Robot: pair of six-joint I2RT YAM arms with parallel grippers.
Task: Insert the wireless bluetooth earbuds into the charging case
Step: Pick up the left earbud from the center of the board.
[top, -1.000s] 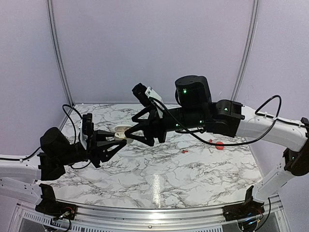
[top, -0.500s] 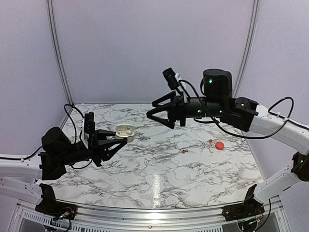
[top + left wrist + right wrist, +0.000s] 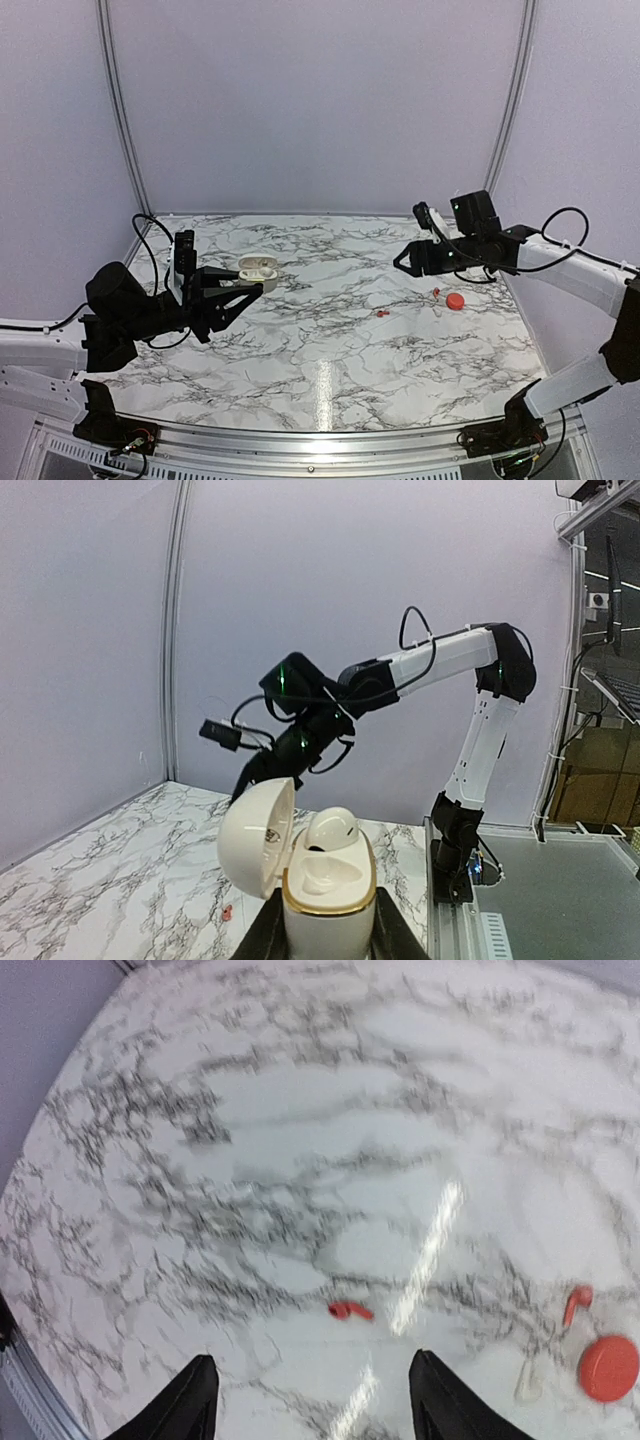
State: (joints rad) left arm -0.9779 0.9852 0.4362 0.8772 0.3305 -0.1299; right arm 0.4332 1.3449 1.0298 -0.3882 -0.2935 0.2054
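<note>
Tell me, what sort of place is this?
Likely a robot test booth: left arm and right arm at a marble-patterned table, the left gripper holding an open white charging case.

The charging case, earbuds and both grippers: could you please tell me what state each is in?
charging case: lid open, held above the table
white earbud: seated in the case
red earbuds: loose, lying on the table
red round case: lying flat on the table
left gripper: jaws shut on the charging case
right gripper: jaws open, empty, over the table
</note>
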